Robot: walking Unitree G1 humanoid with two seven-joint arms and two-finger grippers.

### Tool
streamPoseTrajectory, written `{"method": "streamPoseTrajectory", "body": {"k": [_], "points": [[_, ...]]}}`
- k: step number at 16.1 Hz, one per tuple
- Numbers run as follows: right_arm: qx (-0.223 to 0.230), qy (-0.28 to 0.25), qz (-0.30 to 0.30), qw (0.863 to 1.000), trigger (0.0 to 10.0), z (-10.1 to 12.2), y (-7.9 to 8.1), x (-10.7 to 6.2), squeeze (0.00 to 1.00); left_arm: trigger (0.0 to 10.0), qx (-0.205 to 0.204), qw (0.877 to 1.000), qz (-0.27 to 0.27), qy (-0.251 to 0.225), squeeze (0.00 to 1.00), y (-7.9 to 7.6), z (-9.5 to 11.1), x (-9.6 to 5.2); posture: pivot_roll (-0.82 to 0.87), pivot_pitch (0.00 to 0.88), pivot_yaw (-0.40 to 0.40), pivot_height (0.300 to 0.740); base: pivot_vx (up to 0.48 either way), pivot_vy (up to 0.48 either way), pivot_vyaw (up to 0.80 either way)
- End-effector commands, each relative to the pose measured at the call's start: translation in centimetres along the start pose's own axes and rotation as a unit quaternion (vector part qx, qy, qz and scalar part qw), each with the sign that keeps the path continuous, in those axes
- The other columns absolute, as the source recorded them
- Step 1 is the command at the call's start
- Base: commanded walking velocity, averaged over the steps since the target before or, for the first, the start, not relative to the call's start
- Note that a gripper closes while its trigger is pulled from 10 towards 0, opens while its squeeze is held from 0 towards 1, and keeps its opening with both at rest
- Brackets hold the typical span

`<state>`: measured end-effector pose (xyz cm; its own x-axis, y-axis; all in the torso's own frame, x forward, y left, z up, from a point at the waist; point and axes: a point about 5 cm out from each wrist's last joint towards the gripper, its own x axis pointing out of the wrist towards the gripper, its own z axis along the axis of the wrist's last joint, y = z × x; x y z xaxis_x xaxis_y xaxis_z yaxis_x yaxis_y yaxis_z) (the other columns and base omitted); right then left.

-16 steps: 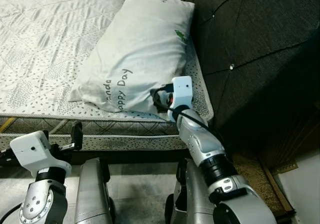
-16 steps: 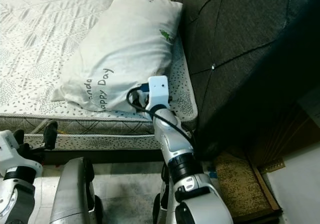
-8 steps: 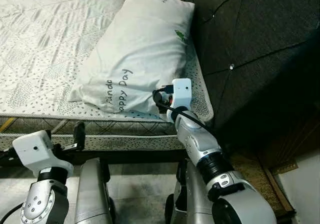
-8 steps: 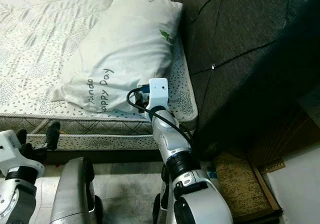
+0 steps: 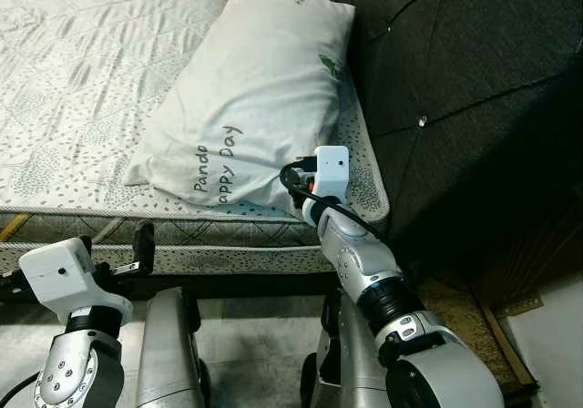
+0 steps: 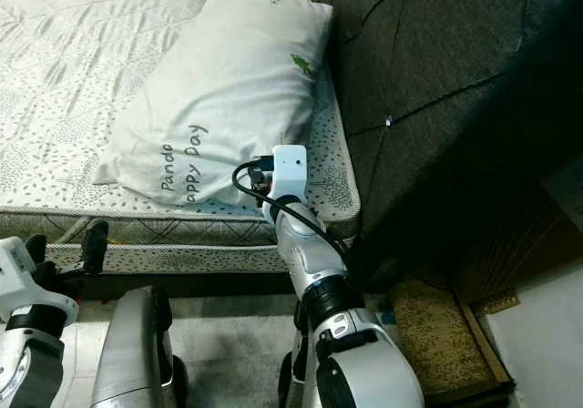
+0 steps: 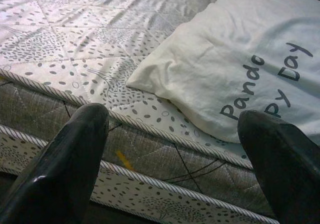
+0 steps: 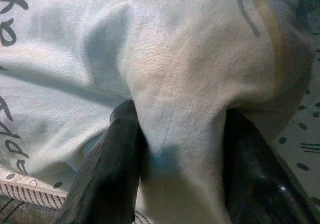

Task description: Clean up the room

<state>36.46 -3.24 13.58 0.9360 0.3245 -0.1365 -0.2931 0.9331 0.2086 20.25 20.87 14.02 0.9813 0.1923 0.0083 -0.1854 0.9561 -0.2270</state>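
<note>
You have the pillow by its near corner, the one closest to the headboard; it lies slantwise on the mattress, one end up against the headboard and the printed end toward the bed's front edge. The right gripper is pinched on a fold of the cover, with cloth bunched between the two black fingers; the bite looks like cover more than filling, so I judge it could slip if you pull sharply.

To do this step well, draw slowly and keep the pull low along the mattress, not upward; a soft pillow will sag and swing from one corner; watch the fold in the right wrist view, and if it starts to thin out, stop and take a deeper bite. Steer it square to the headboard, and keep the wrist off that dark padded panel, which is just beside the arm.

The right arm reaches forward over the front edge of the bed, forearm angled up, the white wrist block sitting at the pillow's corner. The left gripper hangs low before the side of the bed, fingers spread wide apart and empty, aimed at the mattress edge and the pillow's printed end.
</note>
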Motion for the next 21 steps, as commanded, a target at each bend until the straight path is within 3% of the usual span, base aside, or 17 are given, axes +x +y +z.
{"method": "streamPoseTrajectory", "body": {"k": [1,7,11,15,21], "points": [[0.055,-0.005,0.081,0.995,0.0,0.6,7.8,0.2,0.0,10.0,0.0,1.0,-0.003,0.005,0.0,-0.3,0.0,-0.2,0.18,0.207,-0.142,0.517,0.0,0.0,0.0],[0.05,-0.008,0.061,0.997,0.0,0.6,6.7,0.5,0.0,10.0,0.003,1.0,-0.009,0.004,0.0,-0.3,0.1,0.1,0.18,0.203,-0.13,0.517,0.0,0.0,0.0],[0.053,-0.027,0.042,0.997,0.0,1.5,5.6,0.8,0.0,10.0,-0.017,0.997,-0.076,0.023,0.0,-2.0,-0.1,0.0,0.19,0.2,-0.133,0.517,0.0,0.0,0.0],[0.024,-0.063,0.026,0.997,0.0,3.0,3.7,1.2,0.0,10.0,-0.017,0.995,-0.096,0.032,0.0,-2.6,-0.4,-0.3,0.18,0.192,-0.136,0.517,0.0,0.0,0.0],[-0.022,-0.108,-0.116,0.987,0.0,6.7,-3.4,1.4,0.0,10.0,-0.006,0.995,-0.096,0.027,0.0,-2.4,-0.2,0.0,0.19,0.18,-0.132,0.517,0.0,0.0,0.0]]}}
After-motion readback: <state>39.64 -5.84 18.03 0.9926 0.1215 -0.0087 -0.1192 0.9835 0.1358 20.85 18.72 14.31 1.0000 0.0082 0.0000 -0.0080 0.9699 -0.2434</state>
